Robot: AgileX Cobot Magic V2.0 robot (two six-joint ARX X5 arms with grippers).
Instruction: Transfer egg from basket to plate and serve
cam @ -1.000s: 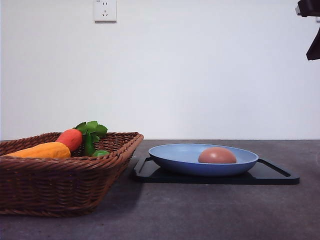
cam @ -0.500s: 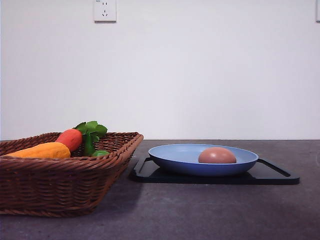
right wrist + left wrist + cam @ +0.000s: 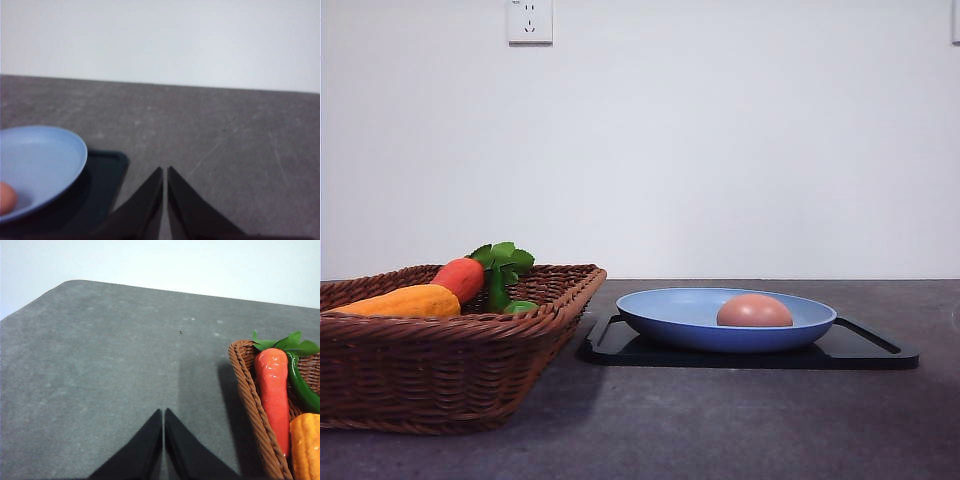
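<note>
- the egg (image 3: pixel 754 311) lies in the blue plate (image 3: pixel 670 315), toward its right side in the front view; a sliver of it also shows at the frame edge in the right wrist view.
- the plate sits on a flat black tray (image 3: pixel 865 348) on the dark grey table (image 3: pixel 720 430).
- the wicker basket (image 3: pixel 440 370) stands just left of the tray, holding a red-orange carrot (image 3: pixel 460 278), a yellow-orange vegetable (image 3: pixel 405 301) and a green one (image 3: pixel 302 387).
- the left gripper (image 3: pixel 163 412) has its fingers pressed together, holding nothing, above bare table beside the basket.
- the right gripper (image 3: pixel 165 170) is likewise closed and empty, over the table next to the tray's corner.
</note>
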